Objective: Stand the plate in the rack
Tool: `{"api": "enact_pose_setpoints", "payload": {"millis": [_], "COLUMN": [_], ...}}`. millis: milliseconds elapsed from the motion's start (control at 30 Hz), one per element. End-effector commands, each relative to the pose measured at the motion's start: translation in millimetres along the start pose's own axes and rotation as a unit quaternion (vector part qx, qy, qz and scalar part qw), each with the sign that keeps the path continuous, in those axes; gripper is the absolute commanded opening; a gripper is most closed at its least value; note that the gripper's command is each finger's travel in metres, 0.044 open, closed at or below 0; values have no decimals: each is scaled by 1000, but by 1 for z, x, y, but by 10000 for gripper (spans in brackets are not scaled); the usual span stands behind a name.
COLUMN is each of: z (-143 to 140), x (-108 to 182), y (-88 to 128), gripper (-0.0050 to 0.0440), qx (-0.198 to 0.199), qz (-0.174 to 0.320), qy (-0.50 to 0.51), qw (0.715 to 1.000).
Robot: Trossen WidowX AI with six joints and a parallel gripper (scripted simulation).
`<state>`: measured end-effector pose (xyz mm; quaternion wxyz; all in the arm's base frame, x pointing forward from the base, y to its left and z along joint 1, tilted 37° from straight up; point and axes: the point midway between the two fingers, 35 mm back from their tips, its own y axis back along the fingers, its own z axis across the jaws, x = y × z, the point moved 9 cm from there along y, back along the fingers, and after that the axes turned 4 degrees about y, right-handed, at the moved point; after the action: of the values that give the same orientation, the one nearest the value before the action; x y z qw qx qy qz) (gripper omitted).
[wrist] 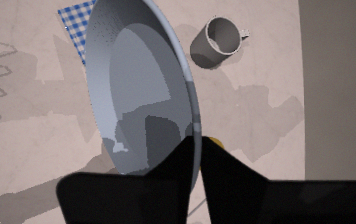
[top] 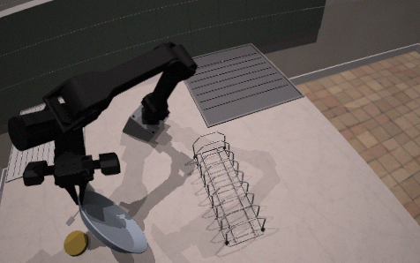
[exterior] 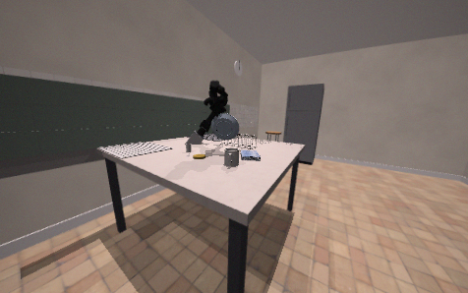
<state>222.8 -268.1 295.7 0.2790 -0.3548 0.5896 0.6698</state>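
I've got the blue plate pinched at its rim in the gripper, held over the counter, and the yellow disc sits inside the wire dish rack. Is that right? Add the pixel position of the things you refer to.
Not quite: the yellow disc (top: pixel 76 243) (exterior: pixel 199 156) lies on the counter, outside the rack (top: pixel 227 243), as the top view shows.

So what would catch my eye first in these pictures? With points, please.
Probably the black arm (top: pixel 119 84) (exterior: pixel 215 98) rearing over the pale table (top: pixel 309 176) (exterior: pixel 197 177), its gripper (top: pixel 79 200) (wrist: pixel 196 142) pinching a blue-grey plate (top: pixel 115 225) (exterior: pixel 225 126) (wrist: pixel 145 65) by the rim, above the tabletop. Next, the wire dish rack (top: pixel 225 185) standing beside it, and the round yellow thing (top: pixel 76 243) (exterior: pixel 199 156) (wrist: pixel 216 142) near the plate in the top view.
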Motion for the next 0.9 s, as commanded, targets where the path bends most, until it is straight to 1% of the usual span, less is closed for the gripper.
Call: {"api": "enact_pose_setpoints", "payload": {"millis": [0,267,867], "z": [-1,-3,-3], "x": [0,5,5], "y": [10,19,19], "gripper": [0,0,0], "qx": [10,23,23], "qz": [-23,-56,-56], "qy": [47,165,168], "qw": [999,984,984]}}
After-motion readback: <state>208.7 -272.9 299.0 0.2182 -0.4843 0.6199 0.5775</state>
